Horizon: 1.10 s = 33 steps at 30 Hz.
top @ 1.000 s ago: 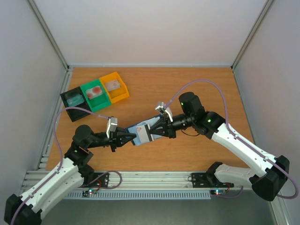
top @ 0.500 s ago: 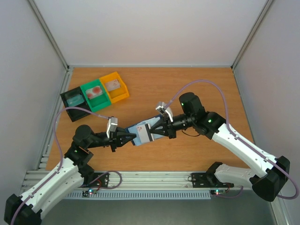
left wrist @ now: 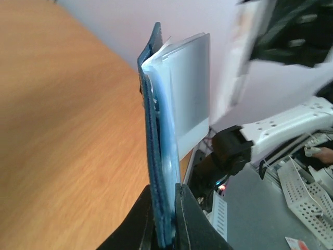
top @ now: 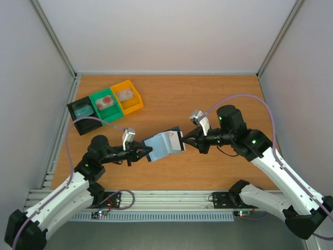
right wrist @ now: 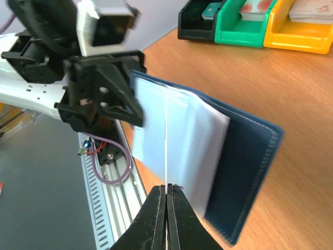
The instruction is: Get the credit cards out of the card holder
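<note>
The card holder (top: 160, 146), navy with blue-grey inner pockets, is held off the table, open. My left gripper (top: 149, 152) is shut on its left edge; in the left wrist view the holder (left wrist: 154, 130) stands edge-on between the jaws of that gripper (left wrist: 165, 190). My right gripper (top: 184, 141) is shut on a pale credit card (top: 177, 140) at the holder's right side. The right wrist view shows that card (right wrist: 166, 140) edge-on as a thin line rising from my shut right gripper (right wrist: 166, 188), in front of the holder (right wrist: 244, 166). The card (left wrist: 240, 52) is blurred in the left wrist view.
Three bins stand in a row at the back left: black (top: 82, 110), green (top: 105, 104) and yellow (top: 127, 96), each with a card in it. Cage walls close the table's sides and back. The metal rail (top: 171, 200) runs along the near edge.
My right arm has pulled back to the right with the card pinched in its jaws, drawing it along the holder. The left gripper has moved down slightly, still gripping the holder.
</note>
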Each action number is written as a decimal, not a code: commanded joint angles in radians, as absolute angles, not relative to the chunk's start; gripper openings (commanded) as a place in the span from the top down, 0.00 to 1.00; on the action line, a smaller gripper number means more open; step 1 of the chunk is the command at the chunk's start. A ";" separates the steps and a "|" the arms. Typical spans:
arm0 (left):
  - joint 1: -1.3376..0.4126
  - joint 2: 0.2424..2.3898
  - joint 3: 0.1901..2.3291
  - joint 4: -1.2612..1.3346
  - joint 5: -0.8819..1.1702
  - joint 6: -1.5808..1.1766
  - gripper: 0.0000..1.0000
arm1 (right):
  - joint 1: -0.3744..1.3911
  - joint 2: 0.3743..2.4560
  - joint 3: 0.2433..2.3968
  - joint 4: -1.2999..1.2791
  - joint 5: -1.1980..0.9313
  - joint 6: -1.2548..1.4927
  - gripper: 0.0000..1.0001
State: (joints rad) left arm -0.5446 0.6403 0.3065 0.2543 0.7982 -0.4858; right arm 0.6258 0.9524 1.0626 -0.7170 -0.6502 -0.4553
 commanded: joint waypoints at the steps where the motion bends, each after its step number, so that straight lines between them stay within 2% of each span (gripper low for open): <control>1: -0.543 0.745 0.359 0.048 0.692 -0.515 1.00 | 0.615 0.902 1.105 -0.753 -0.629 -0.479 0.99; 6: -0.540 0.874 0.399 0.008 0.665 -0.508 1.00 | 0.617 0.903 1.107 -0.755 -0.653 -0.482 0.99; 10: -0.520 0.976 0.458 -0.202 0.522 -0.497 1.00 | 0.617 0.917 1.115 -0.756 -0.683 -0.478 0.99; 14: -0.506 1.088 0.419 -0.175 0.575 -0.496 0.99 | 0.617 0.941 1.118 -0.757 -0.729 -0.481 0.99; 15: -0.506 1.106 0.414 -0.164 0.559 -0.496 0.96 | 0.616 0.947 1.117 -0.756 -0.737 -0.483 0.99; 16: -0.506 1.119 0.421 -0.170 0.526 -0.497 0.86 | 0.616 0.952 1.119 -0.755 -0.745 -0.485 0.99; 17: -0.506 1.127 0.431 -0.180 0.488 -0.495 0.72 | 0.617 0.957 1.121 -0.754 -0.752 -0.485 0.99; 18: -0.506 1.130 0.444 -0.196 0.449 -0.485 0.53 | 0.617 0.961 1.123 -0.750 -0.761 -0.484 0.99; 19: -0.505 1.128 0.459 -0.223 0.399 -0.473 0.43 | 0.616 0.963 1.122 -0.743 -0.771 -0.483 0.99; 24: -0.471 1.057 0.503 -0.266 0.335 -0.426 0.16 | 0.617 0.963 1.131 -0.703 -0.801 -0.468 0.99; 26: -0.457 0.978 0.545 -0.282 0.352 -0.329 0.10 | 0.616 0.967 1.144 -0.698 -0.800 -0.465 0.99; 28: -0.452 0.880 0.579 -0.274 0.402 -0.236 0.08 | 0.615 0.976 1.168 -0.698 -0.806 -0.461 0.99; 31: -0.451 0.714 0.596 -0.191 0.630 -0.102 0.08 | 0.617 0.990 1.195 -0.675 -0.850 -0.462 0.99; 33: -0.451 0.624 0.603 -0.129 0.783 -0.034 0.12 | 0.615 1.002 1.212 -0.654 -0.868 -0.474 0.99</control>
State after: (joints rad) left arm -0.4515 0.7784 0.5644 -0.2642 0.4900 -0.2459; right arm 0.6216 0.9871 1.1584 -0.7143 -0.8021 -0.4698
